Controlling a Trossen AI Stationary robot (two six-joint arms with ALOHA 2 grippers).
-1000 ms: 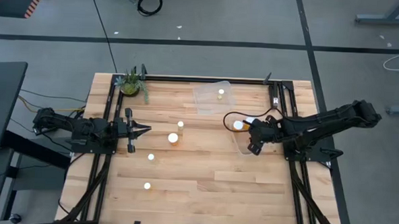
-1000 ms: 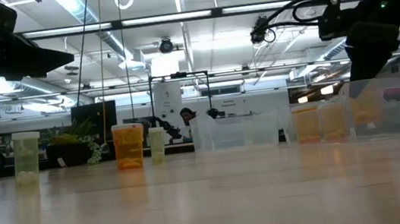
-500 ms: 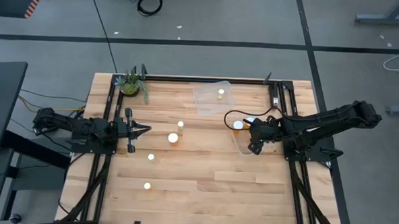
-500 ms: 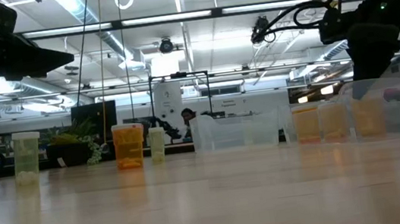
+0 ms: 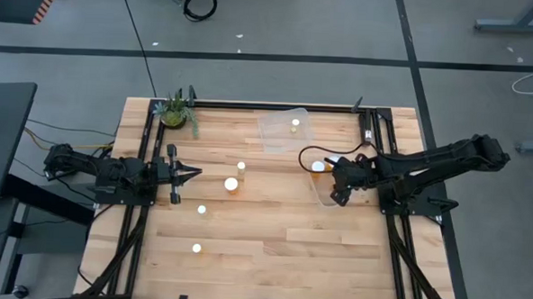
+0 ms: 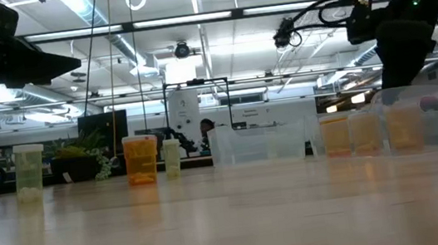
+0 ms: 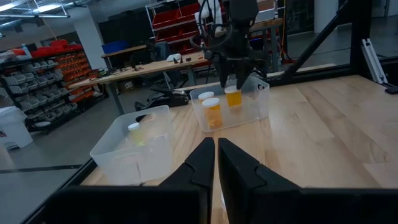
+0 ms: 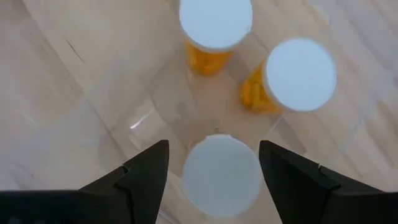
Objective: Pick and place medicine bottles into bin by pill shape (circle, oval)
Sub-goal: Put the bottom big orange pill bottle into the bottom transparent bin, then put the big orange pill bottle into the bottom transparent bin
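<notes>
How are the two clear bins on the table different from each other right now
The bin by the right gripper holds three white-capped bottles, with orange contents visible in at least two; the far bin holds one small yellowish bottle. The right gripper hangs open above the first, nothing above the other. Both are clear plastic, standing on the table.

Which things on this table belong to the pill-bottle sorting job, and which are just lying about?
Job:
- loose medicine bottles on the wood
- far clear bin, one bottle inside
- right clear bin, three bottles inside
- right tool, open above that bin
- left tool, shut, waiting at the table's left

Lying about:
- potted plant
</notes>
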